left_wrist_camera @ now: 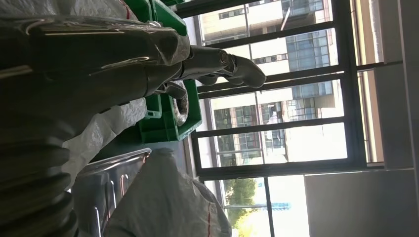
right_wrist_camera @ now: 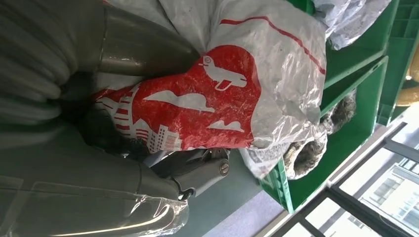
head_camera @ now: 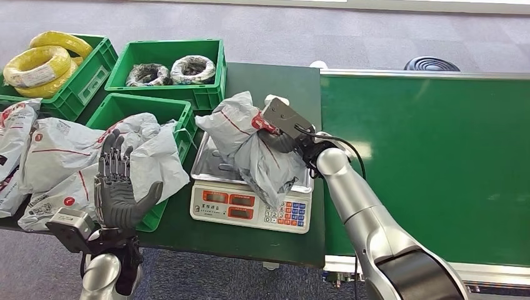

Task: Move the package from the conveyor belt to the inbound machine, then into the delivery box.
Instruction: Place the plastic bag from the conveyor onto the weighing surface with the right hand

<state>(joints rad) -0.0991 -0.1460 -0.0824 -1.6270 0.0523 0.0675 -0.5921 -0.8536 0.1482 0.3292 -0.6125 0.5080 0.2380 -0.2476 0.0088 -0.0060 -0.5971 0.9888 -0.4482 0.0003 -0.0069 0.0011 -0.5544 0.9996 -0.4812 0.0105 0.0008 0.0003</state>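
A grey plastic mailer package (head_camera: 250, 147) with red print lies on the steel pan of the weighing scale (head_camera: 215, 167), its lower end draped over the keypad. My right hand (head_camera: 284, 128) grips the package's right side; in the right wrist view its fingers (right_wrist_camera: 197, 170) close around the red printed part of the package (right_wrist_camera: 197, 106). My left hand (head_camera: 115, 187) is raised near the table's front left edge, fingers spread and upright, holding nothing; its fingers (left_wrist_camera: 232, 66) also appear in the left wrist view. The green box (head_camera: 178, 112) left of the scale holds several grey packages (head_camera: 81, 156).
The green conveyor belt (head_camera: 425, 162) runs along the right. Two more green bins stand at the back: one with dark wire coils (head_camera: 172, 69), one with yellow cable coils (head_camera: 44, 62). More mailers (head_camera: 12, 134) pile at the far left.
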